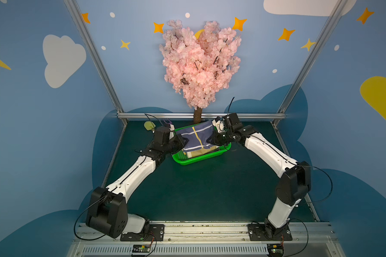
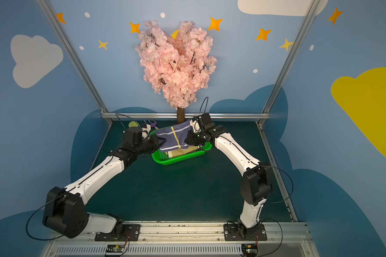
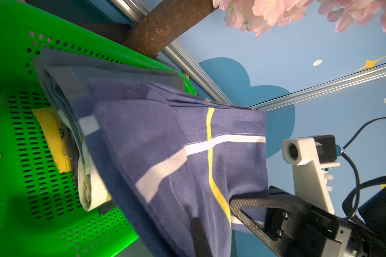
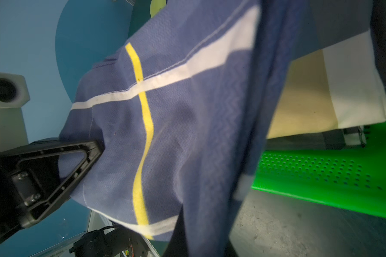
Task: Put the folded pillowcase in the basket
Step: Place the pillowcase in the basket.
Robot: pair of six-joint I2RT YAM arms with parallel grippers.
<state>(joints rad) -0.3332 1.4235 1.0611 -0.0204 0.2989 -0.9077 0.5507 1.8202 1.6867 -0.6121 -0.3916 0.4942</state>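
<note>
- Pillowcase (image 1: 195, 138): blue, folded, with white stripes and one yellow stripe. In both top views it sits at frame centre, slightly below the middle, and is stretched between the two grippers over the basket (image 1: 194, 160).
- Left gripper (image 1: 185, 142): fingers clamped together on the pillowcase edge that lies on the frame's left. In the right wrist view, one black triangular finger (image 4: 85, 160) presses into the cloth at lower left.
- Right gripper (image 1: 210, 140): fingers pinched on the opposite edge. In the left wrist view, it (image 3: 234, 205) bites the fabric at lower right of the frame.
- Basket: bright green and perforated, on the dark table mat (image 1: 210, 191), directly below the pillowcase. Its front rim shows beneath the cloth.
- Inside the basket lie a beige folded cloth (image 1: 201, 153) and a yellow one (image 3: 51, 138).
- The pillowcase's lower layers hang toward these cloths. I cannot tell whether they touch.
- A pink blossom tree (image 1: 198, 64) stands behind the basket, upper centre.
</note>
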